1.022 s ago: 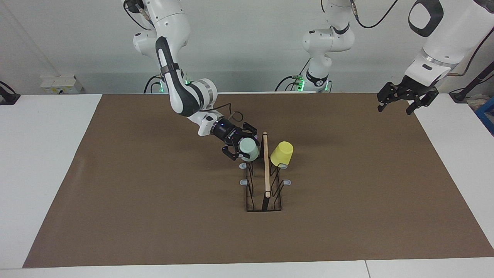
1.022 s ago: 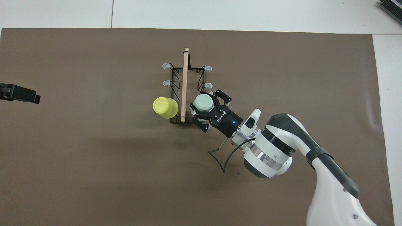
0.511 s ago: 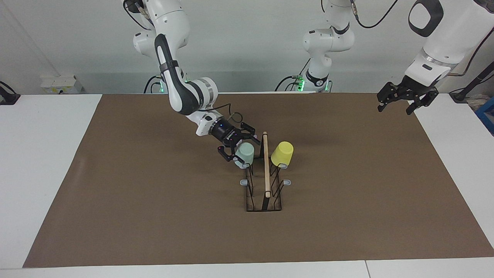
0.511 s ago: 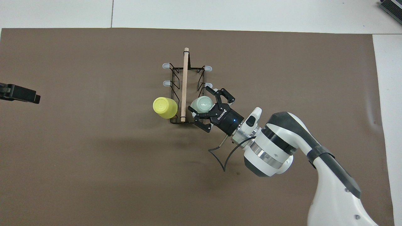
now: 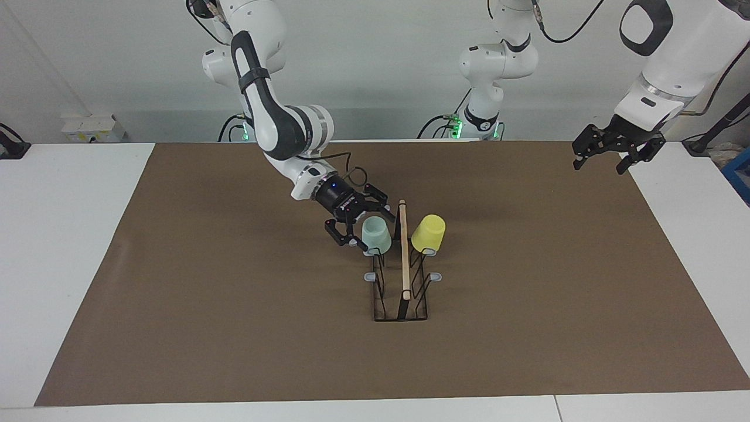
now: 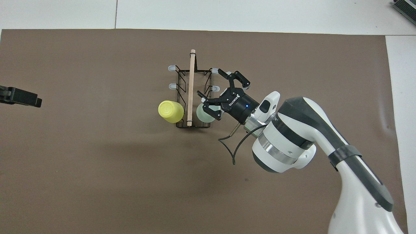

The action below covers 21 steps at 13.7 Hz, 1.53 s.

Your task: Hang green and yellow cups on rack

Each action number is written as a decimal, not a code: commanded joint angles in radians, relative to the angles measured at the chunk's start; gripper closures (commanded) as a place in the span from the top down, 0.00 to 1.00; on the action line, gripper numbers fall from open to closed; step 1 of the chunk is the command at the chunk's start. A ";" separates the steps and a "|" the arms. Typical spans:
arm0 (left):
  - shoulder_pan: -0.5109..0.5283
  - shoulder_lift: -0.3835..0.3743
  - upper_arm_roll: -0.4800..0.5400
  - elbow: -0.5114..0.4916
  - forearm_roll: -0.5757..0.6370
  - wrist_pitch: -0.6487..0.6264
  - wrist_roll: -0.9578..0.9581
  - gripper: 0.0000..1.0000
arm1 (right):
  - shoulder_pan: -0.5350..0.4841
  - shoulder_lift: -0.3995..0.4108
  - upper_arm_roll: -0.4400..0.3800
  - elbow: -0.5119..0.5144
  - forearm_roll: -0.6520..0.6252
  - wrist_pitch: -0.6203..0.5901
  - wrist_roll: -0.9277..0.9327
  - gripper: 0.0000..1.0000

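The rack (image 5: 404,258) (image 6: 191,84) stands mid-mat, with its wooden bar running away from the robots. A yellow cup (image 5: 428,233) (image 6: 169,110) hangs upside down on a prong on the side toward the left arm. The green cup (image 5: 375,234) (image 6: 202,115) sits upside down on a prong on the side toward the right arm. My right gripper (image 5: 368,226) (image 6: 209,82) is open just above the green cup, with its fingers wide of it. My left gripper (image 5: 599,167) (image 6: 19,97) waits open, raised over the mat's side at the left arm's end.
A brown mat (image 5: 234,322) covers most of the white table (image 5: 70,264). Grey-padded prongs (image 5: 370,276) (image 5: 435,276) stick out bare on both sides of the rack. A cable loop (image 6: 229,149) hangs under the right wrist. A third arm's base (image 5: 483,70) stands past the table's edge.
My right gripper opened and let go of the green cup, which settled lower on its prong. The gripper then rose and swung a little. The left arm did not move.
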 commanded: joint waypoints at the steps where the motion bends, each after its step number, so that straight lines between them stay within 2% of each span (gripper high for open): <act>1: 0.012 -0.009 -0.009 -0.006 -0.005 -0.010 0.008 1.00 | -0.014 -0.001 -0.041 0.049 -0.268 0.018 0.141 1.00; 3: 0.013 -0.009 -0.009 -0.006 -0.005 -0.010 0.008 1.00 | -0.014 -0.021 -0.119 0.056 -0.595 -0.026 0.276 1.00; 6: 0.013 -0.009 -0.009 -0.006 -0.005 -0.010 0.008 1.00 | -0.014 -0.026 -0.268 0.083 -0.954 -0.250 0.462 1.00; 8: 0.013 -0.009 -0.009 -0.006 -0.005 -0.010 0.008 1.00 | -0.014 -0.023 -0.366 0.115 -1.113 -0.393 0.520 1.00; 10: 0.013 -0.009 -0.009 -0.006 -0.005 -0.010 0.008 1.00 | -0.013 -0.021 -0.431 0.120 -1.246 -0.480 0.589 1.00; 13: 0.009 -0.009 -0.009 -0.006 -0.005 -0.010 0.008 1.00 | -0.011 -0.018 -0.462 0.120 -1.472 -0.531 0.656 1.00; 18: 0.004 -0.012 -0.009 -0.006 -0.005 -0.024 0.005 1.00 | -0.003 -0.018 -0.460 0.117 -1.693 -0.577 0.790 1.00; 20: -0.002 -0.022 -0.010 -0.012 -0.005 -0.035 0.005 1.00 | -0.005 -0.023 -0.460 0.118 -1.751 -0.588 0.897 1.00; 21: -0.002 -0.022 -0.013 -0.011 -0.005 -0.039 0.004 1.00 | -0.006 -0.026 -0.454 0.123 -1.825 -0.587 0.977 1.00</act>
